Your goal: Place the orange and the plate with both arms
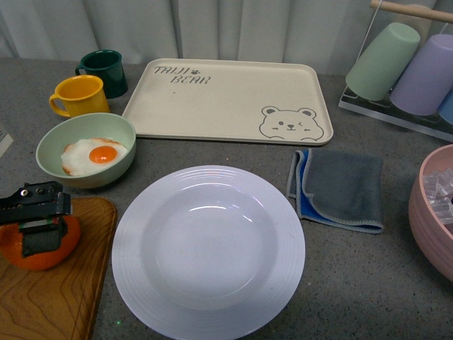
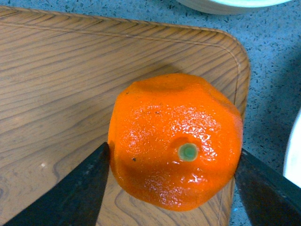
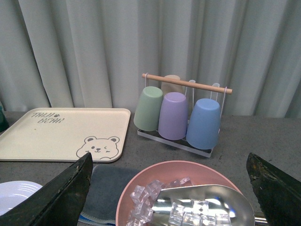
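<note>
Front view: your left gripper (image 2: 171, 160) squeezes the orange (image 1: 64, 241) on 2 sides; the plate (image 1: 209, 248) sits at 3 o'clock from it. Your right gripper (image 3: 169, 157) is spread wide.

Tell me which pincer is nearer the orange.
Left. The left pincer straddles the orange on the wooden tray, with a finger against each side. The right pincer hangs open by the pink bowl of ice, across the table.
</note>
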{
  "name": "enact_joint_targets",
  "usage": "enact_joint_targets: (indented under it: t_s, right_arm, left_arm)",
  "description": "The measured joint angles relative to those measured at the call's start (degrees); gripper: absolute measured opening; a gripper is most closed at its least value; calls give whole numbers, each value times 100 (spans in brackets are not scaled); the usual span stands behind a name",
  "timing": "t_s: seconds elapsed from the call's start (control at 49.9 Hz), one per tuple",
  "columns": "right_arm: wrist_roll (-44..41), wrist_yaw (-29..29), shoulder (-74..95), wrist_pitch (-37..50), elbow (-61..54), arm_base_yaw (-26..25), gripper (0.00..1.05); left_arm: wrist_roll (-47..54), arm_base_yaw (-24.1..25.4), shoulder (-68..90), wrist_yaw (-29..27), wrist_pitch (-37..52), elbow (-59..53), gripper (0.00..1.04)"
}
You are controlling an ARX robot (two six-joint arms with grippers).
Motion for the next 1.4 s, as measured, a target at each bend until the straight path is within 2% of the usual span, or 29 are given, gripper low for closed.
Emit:
enact_joint_targets:
  t_s: [0.14, 0.26, 0.501, 0.701, 0.901, 1.041, 1.402]
  right_arm:
    - [0, 2, 0, 0, 0, 0, 95]
    - [0, 2, 0, 0, 0, 0, 95]
    - [0, 2, 0, 0, 0, 0, 95]
    - [0, 0, 0, 0, 0, 0, 95]
    - [0, 2, 0, 0, 0, 0, 95]
    - [0, 2, 0, 0, 0, 0, 95]
    - [0, 2, 0, 0, 0, 0, 95]
  left_arm:
    - [11, 52, -20, -20, -4, 0, 59]
    - [4, 55, -232, -61, -4, -26, 54]
    - [22, -197, -1209, -186, -332, -101, 52]
    - [-125, -765, -1565, -52, -485, -101, 52]
    - [-378, -1606, -1058, -149, -61, 109, 52]
    - [-490, -2017, -531, -201, 109, 402, 52]
    - [-501, -2332, 699, -214, 385, 1036, 52]
